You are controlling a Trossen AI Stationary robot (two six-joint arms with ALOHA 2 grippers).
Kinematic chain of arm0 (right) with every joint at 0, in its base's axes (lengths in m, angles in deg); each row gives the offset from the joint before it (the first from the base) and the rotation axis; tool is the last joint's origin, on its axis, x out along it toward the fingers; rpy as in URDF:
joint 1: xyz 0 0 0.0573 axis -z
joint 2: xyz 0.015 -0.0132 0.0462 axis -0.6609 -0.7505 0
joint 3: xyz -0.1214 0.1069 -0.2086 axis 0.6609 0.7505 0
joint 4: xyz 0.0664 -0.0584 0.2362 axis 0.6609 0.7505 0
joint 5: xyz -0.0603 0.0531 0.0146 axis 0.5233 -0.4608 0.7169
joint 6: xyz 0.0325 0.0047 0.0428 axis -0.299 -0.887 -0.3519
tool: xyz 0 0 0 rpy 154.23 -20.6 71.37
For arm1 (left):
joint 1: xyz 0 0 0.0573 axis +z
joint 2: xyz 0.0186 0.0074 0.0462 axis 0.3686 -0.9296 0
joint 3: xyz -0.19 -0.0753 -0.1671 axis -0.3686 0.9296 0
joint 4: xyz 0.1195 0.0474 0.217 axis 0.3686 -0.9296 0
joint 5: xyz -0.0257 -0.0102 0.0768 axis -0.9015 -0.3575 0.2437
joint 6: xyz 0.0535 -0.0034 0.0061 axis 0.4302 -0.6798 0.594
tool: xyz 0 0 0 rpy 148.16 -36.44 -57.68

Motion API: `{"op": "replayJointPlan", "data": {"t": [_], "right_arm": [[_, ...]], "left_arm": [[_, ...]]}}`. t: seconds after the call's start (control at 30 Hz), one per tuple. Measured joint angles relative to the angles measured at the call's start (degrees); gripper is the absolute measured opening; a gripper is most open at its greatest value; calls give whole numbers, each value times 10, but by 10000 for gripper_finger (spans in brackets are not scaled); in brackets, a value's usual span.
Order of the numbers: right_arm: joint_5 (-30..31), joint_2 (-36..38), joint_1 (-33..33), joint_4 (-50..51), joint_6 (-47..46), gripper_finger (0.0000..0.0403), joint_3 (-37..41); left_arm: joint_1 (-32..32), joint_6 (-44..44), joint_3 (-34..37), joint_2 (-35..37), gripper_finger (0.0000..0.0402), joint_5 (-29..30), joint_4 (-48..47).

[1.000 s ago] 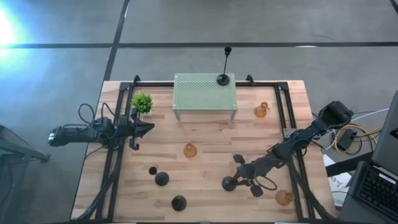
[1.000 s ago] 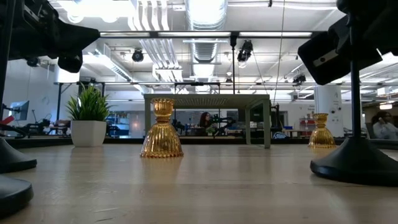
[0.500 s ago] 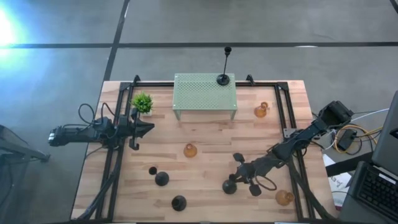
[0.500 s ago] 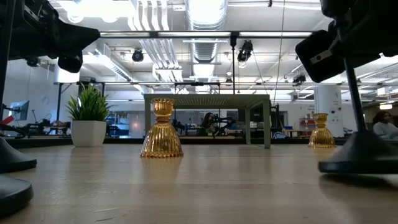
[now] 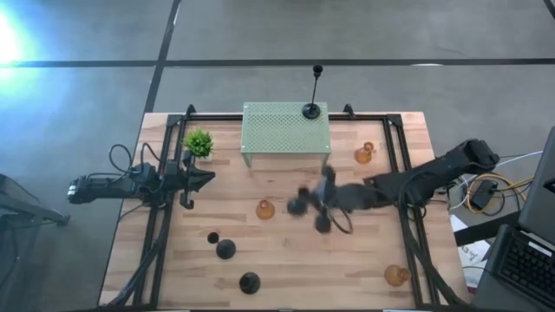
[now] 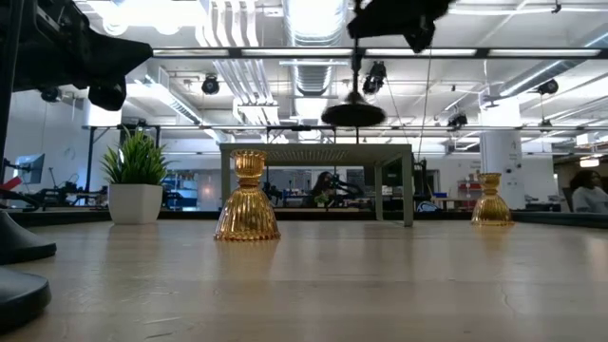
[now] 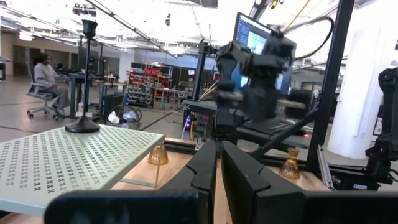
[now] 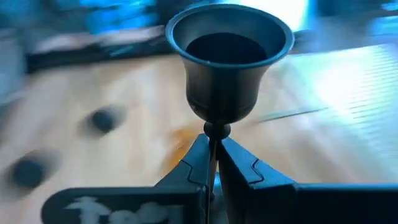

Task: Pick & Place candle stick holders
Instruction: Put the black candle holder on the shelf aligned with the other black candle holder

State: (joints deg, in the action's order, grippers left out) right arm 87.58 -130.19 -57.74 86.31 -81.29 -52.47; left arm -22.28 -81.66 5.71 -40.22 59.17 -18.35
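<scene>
Above the middle of the table, the right gripper carries a black candle stick holder clear of the wood: round base hanging in the air in the low view, thin stem running up into the fingers. Right wrist view: both fingers pressed together on the stem just under the cup. High view blurred here; holder's base shows as a dark smear at about 9 o'clock from the gripper, near the amber holder at table centre.

Pale green perforated stand sits at 12 o'clock of the table. One tall black holder stands upright on its 3 o'clock end, stem rising over the far edge. Small potted plant just off the stand's 9 o'clock side.

Amber holders, three: one at centre, one at roughly 2 o'clock near the right rail, one at 5 o'clock near the front corner. All well apart.

Black holders on the wood, toward 7 o'clock: two, one of them nearer the front edge.

Left gripper waits at 9 o'clock, over the left rail, fingers together on nothing, pointing toward the centre.
</scene>
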Motion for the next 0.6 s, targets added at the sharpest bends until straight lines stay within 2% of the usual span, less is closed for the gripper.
{"op": "replayJointPlan", "data": {"t": [0.1, 0.17, 0.4, 0.6], "right_arm": [[98, -17, 26, 29, -1, 11, -57], [132, -30, 48, 29, 12, 11, -86], [143, -79, 155, 41, -3, 11, -146], [139, -127, 246, 40, -39, 11, -150]], "left_arm": [[0, 0, 0, 0, 28, 0, 0], [0, 0, 0, 0, 28, 0, 0], [0, -1, 0, -3, 28, 1, 0], [0, -1, 0, -6, 28, 2, 0]]}}
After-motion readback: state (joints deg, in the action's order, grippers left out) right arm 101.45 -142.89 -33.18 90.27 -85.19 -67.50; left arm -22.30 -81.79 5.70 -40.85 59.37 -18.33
